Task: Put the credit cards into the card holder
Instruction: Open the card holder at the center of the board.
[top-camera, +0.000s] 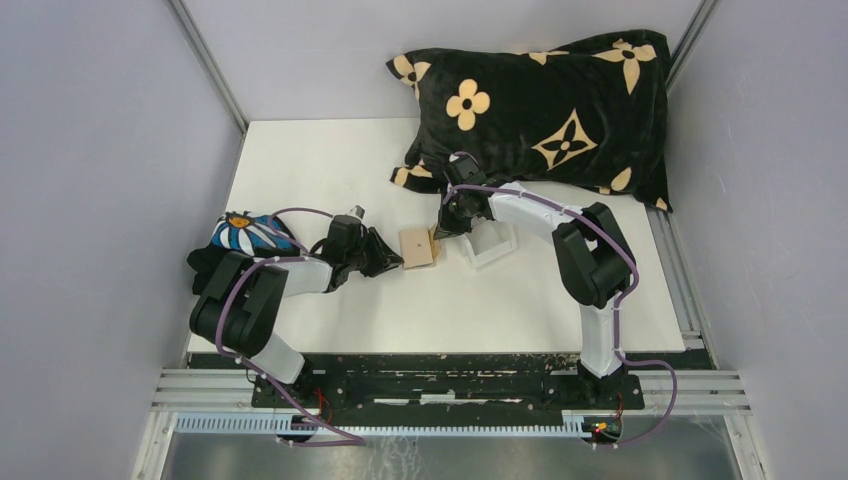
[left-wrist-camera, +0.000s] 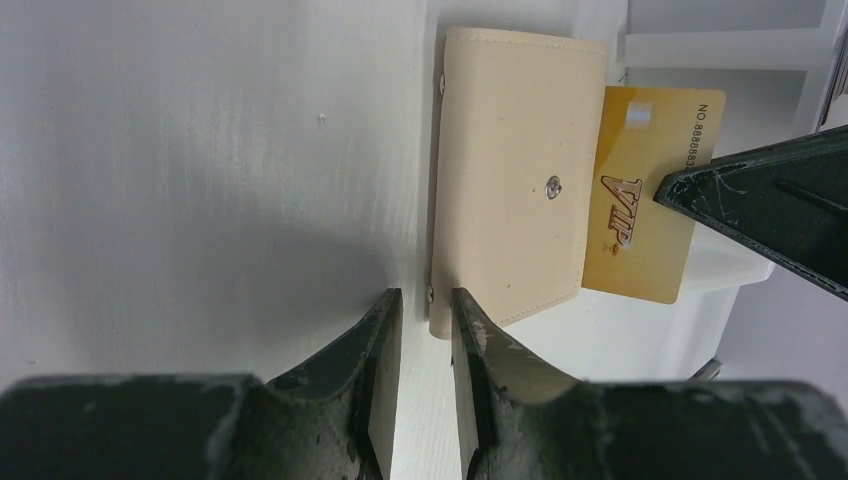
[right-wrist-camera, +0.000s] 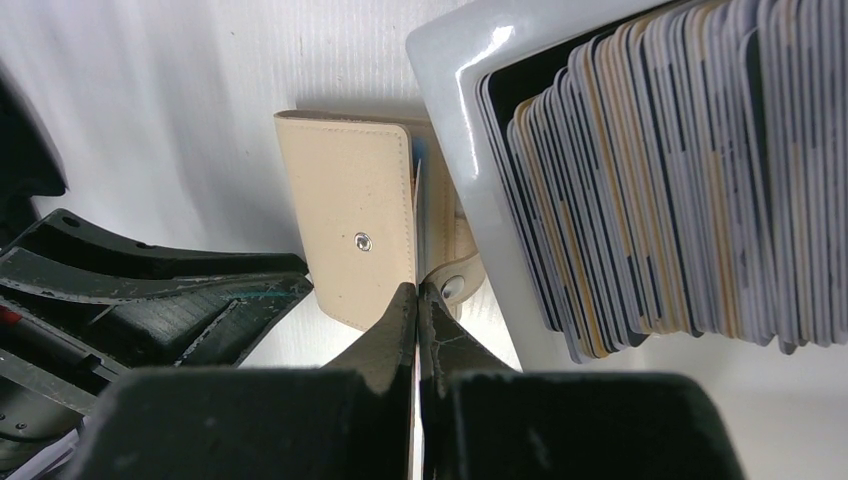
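On the white table (top-camera: 330, 170) the unbraced card holder (top-camera: 416, 247) at its middle may skid, or the gold card (left-wrist-camera: 645, 200) buckle, if the right hand (right-wrist-camera: 417, 292), pinching that card, pushes, since the left hand (left-wrist-camera: 425, 300) sits narrowly parted, gripping nothing.

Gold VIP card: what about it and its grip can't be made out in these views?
Gold card: its number's end, left wrist view, covered by the right gripper.
Its depth inside the card holder: hidden by the holder's front, both wrist views.
Left gripper: whether its jaws pinch the holder's corner, left wrist view, unclear.
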